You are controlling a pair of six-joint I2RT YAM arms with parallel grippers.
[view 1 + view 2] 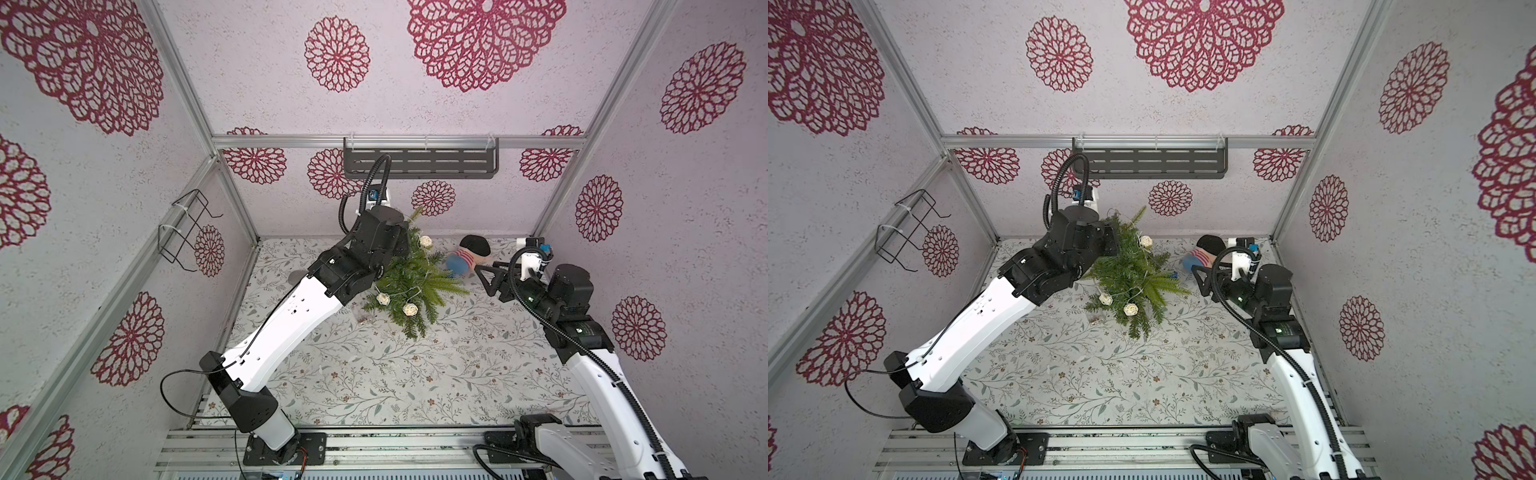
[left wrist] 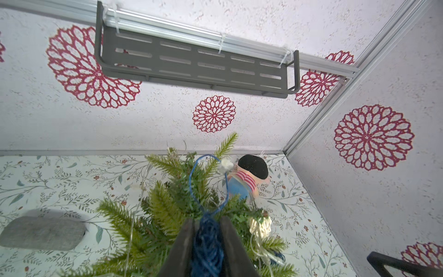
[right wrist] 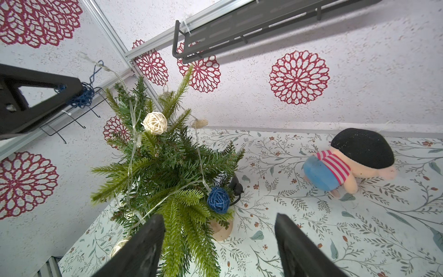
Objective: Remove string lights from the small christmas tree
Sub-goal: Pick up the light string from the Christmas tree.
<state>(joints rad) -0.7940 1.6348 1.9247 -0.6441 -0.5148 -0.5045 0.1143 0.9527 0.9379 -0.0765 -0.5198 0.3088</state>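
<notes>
The small christmas tree [image 1: 415, 278] [image 3: 163, 167] stands at the back middle of the table, leaning toward the front. The string lights wind round it as a pale wire with cream balls [image 1: 409, 308] [image 1: 1145, 242] [image 3: 155, 122] and a blue ball [image 3: 218, 200] low down. Their clear box [image 1: 362, 316] lies on the table beside the tree. My left gripper [image 2: 207, 219] [image 3: 74, 88] is up by the treetop, shut on another blue ball [image 2: 206, 242], which is squashed between the fingers. My right gripper [image 3: 219, 215] [image 1: 486, 274] is open on the tree's right side, holding nothing.
A striped plush doll [image 1: 467, 255] [image 3: 347, 163] lies at the back right, just beyond my right gripper. A grey pad [image 2: 40, 232] sits on the table left of the tree. A dark shelf [image 1: 419, 160] hangs on the back wall, a wire rack [image 1: 187, 232] on the left wall.
</notes>
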